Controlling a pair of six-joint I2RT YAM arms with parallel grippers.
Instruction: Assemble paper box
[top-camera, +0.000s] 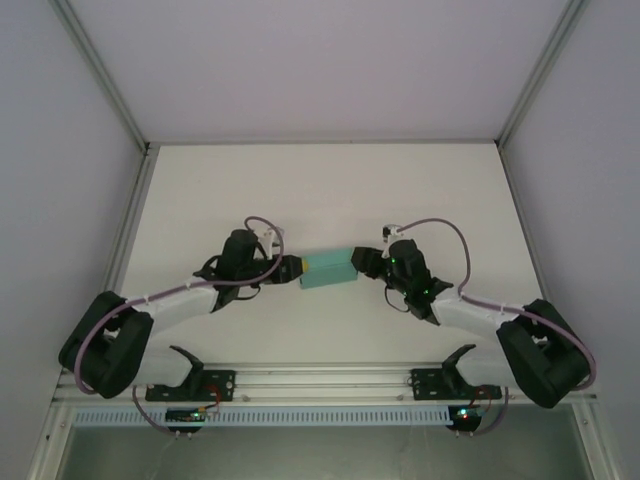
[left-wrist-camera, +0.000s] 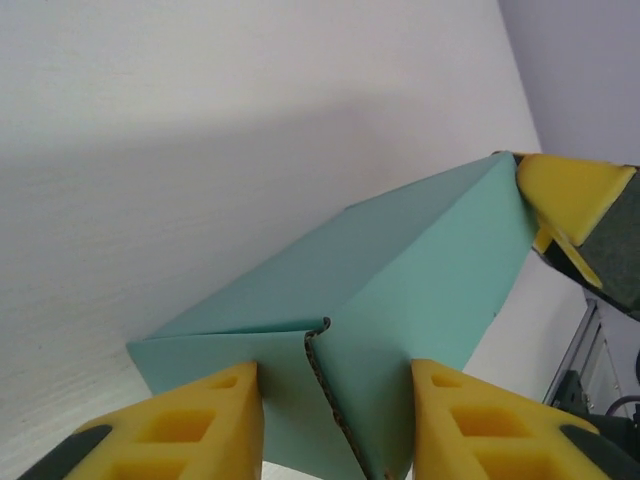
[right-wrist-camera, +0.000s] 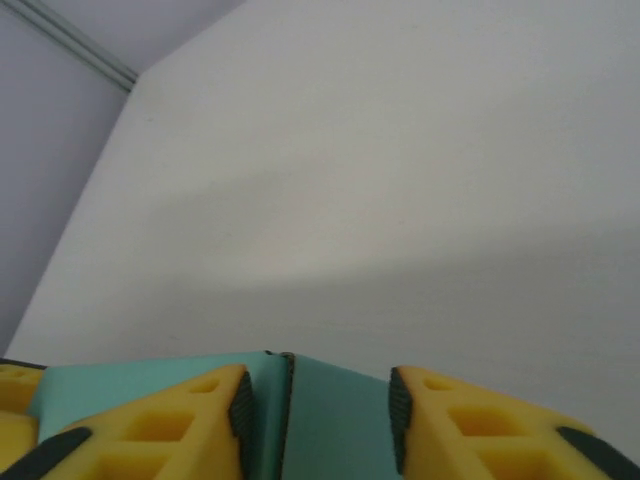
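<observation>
Your left hand (top-camera: 296, 269) gripping the teal paper box (top-camera: 329, 270) by its left end, your right hand (top-camera: 360, 262) gripping its right end, box spanning between them, mid table (top-camera: 320, 190).

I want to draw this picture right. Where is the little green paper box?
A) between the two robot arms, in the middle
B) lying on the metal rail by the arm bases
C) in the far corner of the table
A: the small teal-green card box has the left arm's jaws at one end and the right arm's jaws at the other.
</observation>
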